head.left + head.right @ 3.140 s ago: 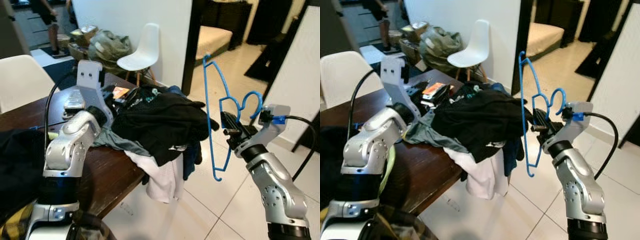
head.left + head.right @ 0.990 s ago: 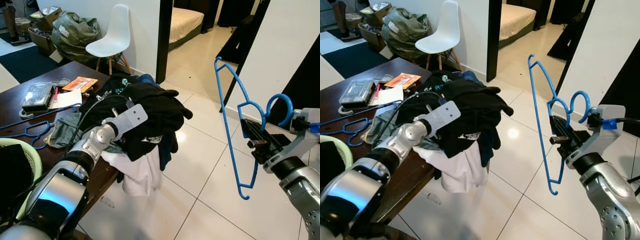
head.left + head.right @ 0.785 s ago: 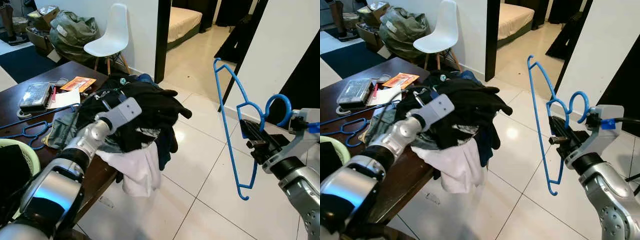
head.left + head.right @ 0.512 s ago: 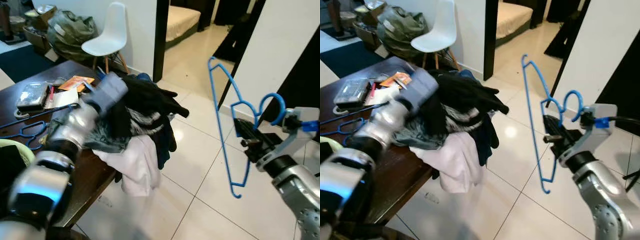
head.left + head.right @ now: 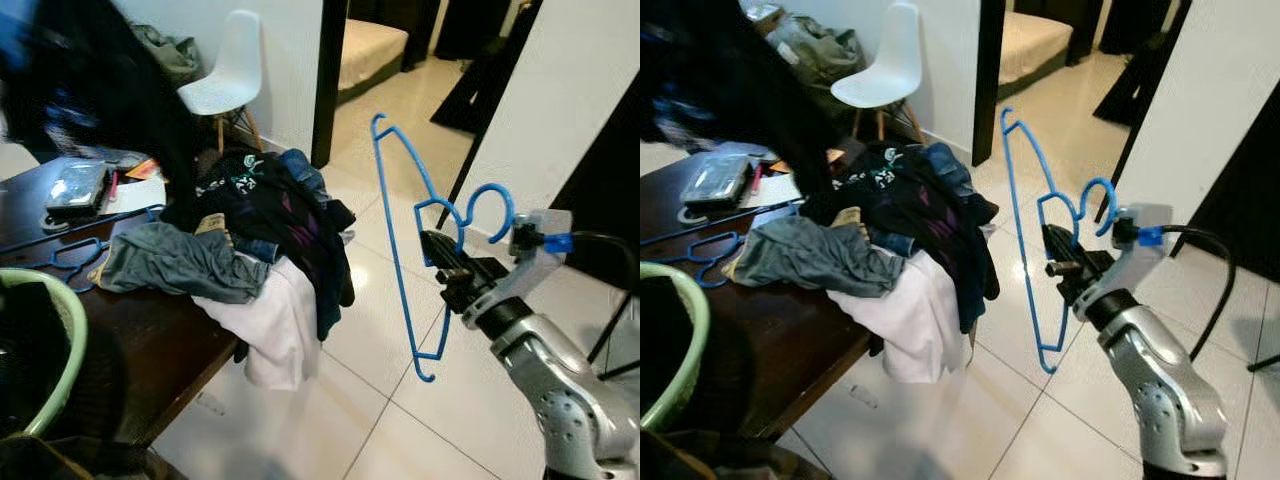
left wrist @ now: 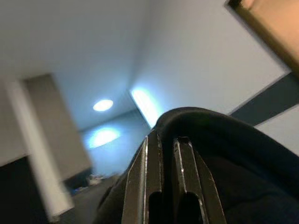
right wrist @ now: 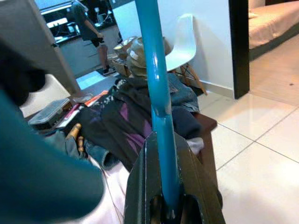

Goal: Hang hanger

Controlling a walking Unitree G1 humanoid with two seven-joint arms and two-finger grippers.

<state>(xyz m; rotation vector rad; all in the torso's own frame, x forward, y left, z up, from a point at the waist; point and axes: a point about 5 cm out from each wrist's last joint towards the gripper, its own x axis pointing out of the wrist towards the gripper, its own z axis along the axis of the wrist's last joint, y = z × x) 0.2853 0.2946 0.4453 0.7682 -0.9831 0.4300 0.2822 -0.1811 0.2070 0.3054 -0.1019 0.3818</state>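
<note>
Right gripper (image 5: 447,268) is clamped on the blue hanger (image 5: 400,240) near its neck; the right wrist view shows the blue bar (image 7: 156,93) pinched between the two fingers; the hanger is held upright and clear of the floor, out over the tiles to the right of the surface (image 5: 150,340), its hook curled above the wrist.

Left gripper (image 6: 163,182) is raised high, the wrist view looking up at a ceiling; its fingers stand close together with dark cloth (image 6: 224,154) draped across them; I judge them closed on it. The head views show a blurred black garment (image 5: 100,90) at upper left, above the surface.

On the surface: a heap of clothes (image 5: 260,230) spilling over the edge, more blue hangers (image 5: 60,255) lying flat, a green basket (image 5: 60,340) at the near corner.

Progress, as judged: hanger secured in hand, garment lifted off the heap; the two are well apart and not yet joined; no rail or hook to hang from can be made out; dressing the hanger and hanging it both remain.
</note>
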